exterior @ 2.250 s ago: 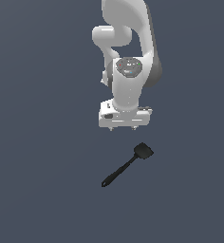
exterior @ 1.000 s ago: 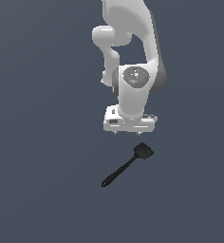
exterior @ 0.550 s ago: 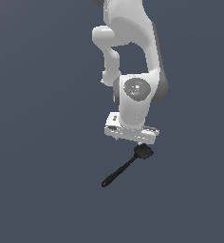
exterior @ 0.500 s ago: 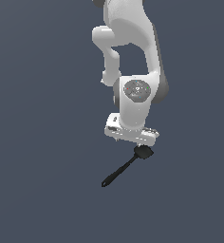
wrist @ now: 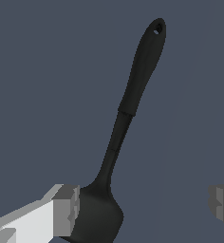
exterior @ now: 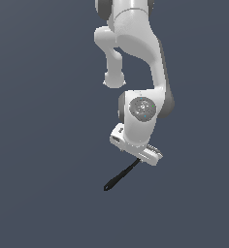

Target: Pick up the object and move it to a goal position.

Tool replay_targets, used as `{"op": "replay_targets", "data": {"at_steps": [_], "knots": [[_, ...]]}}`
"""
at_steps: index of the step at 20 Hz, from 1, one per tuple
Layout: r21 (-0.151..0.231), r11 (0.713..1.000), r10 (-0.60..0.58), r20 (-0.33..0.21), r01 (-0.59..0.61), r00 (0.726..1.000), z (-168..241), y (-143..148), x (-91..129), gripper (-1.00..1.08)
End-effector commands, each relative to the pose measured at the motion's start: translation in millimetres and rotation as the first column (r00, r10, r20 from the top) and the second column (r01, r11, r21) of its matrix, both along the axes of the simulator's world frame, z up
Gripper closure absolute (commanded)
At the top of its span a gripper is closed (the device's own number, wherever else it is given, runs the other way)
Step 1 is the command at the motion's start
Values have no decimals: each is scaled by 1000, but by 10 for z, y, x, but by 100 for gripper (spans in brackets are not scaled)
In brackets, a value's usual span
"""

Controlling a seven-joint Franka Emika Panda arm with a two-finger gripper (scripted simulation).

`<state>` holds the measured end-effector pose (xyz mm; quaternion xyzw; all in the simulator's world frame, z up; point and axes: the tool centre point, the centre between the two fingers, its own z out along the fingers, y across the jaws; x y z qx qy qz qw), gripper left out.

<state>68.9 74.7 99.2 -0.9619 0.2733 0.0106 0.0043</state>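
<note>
The object is an all-black spatula (wrist: 126, 109) lying flat on the dark floor. In the wrist view its long handle runs away from the gripper and its flat head (wrist: 97, 216) lies between the fingers, close against one fingertip (wrist: 66, 211). The other fingertip (wrist: 221, 201) stands far off, with bare floor between it and the head. My gripper (wrist: 144, 206) is open and holds nothing. In the exterior view the gripper (exterior: 137, 149) sits low over the spatula's head and hides it. Only the handle (exterior: 119, 177) shows, pointing toward the exterior view's lower left.
The white arm (exterior: 136, 58) rises above the gripper in the exterior view. The floor (exterior: 48, 145) is a plain dark grey-blue surface. No other objects or goal marker show in either view.
The arm has come down and shifted toward the exterior view's right, over the spatula's head, which it now covers. The spatula has not moved.
</note>
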Motion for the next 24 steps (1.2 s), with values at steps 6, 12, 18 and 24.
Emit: {"op": "replay_targets", "data": {"at_steps": [6, 12, 18, 24], "knots": [[-9, 985, -169, 10, 169, 985, -189, 40, 194, -92], [-13, 969, -247, 15, 247, 969, -283, 64, 279, -92], [-14, 961, -277, 18, 278, 961, -320, 74, 311, -92], [-14, 961, -274, 17, 275, 961, -385, 73, 305, -92]]}}
